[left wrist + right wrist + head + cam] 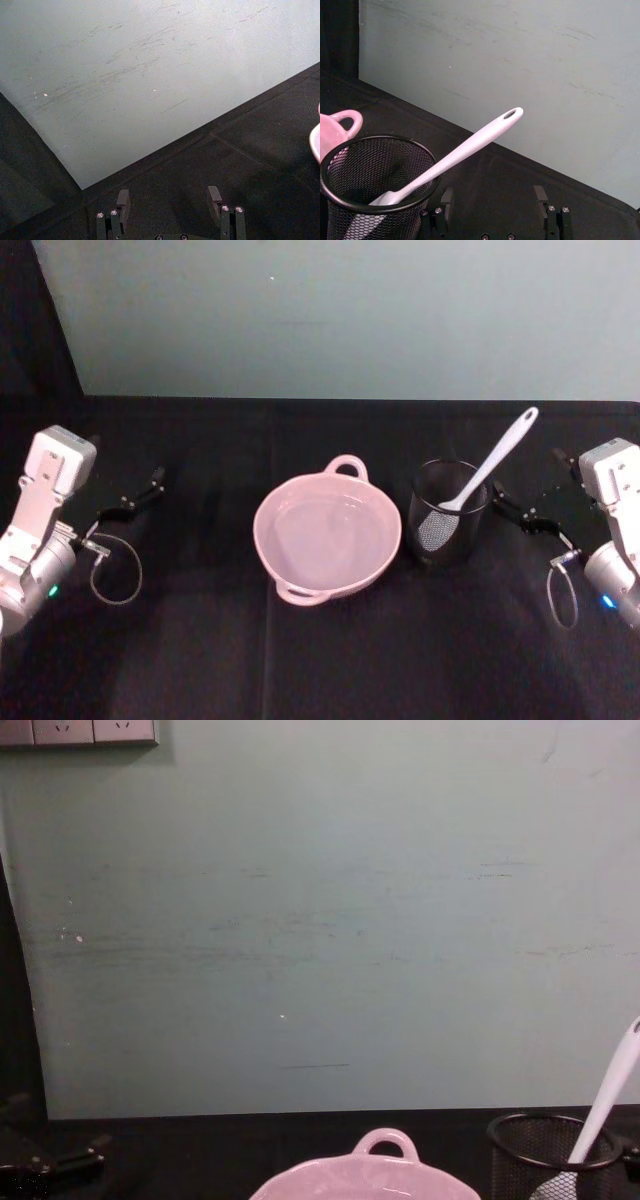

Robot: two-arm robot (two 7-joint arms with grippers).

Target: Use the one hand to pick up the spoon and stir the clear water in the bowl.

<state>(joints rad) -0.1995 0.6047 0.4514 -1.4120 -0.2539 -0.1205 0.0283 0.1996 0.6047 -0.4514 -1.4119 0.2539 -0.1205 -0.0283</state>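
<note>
A: At the middle of the worktop (pixel 330 670), what have you got?

B: Dead centre I see the pink bowl (pixel 259 540). One loop handle points to the back edge, the other to the front. The clear water (pixel 325 540) is in it, and I only get faint glints of it on the head feed.

A: Spoon?

B: The spoon (pixel 492 462) stands in a black mesh cup (pixel 455 545), just beside the bowl on the side nearer the worktop's right edge. I can't tell if cup and bowl touch. The paddle is down inside the cup. The handle leans on the cup's rim and slants up toward the back right corner, with the holed tip in the air. Nothing grips it.

A: Right arm?

B: The right gripper (pixel 528 498) is near the right edge, just past the cup and apart from it. On its wrist feed I see both fingers spread wide with nothing between them. Cup and spoon sit ahead of them.

A: Left?

B: The left gripper (pixel 140 492) is parked near the left edge, well apart from the bowl. Its fingers are wide apart too, with only black cloth between them. A sliver of the bowl's rim shows on that wrist feed.

A: Chest cam?

B: Side-on I see the bowl's back handle, with the cup and the spoon's handle to its right. A pale green wall board (pixel 320 920) stands behind the back edge.
</note>
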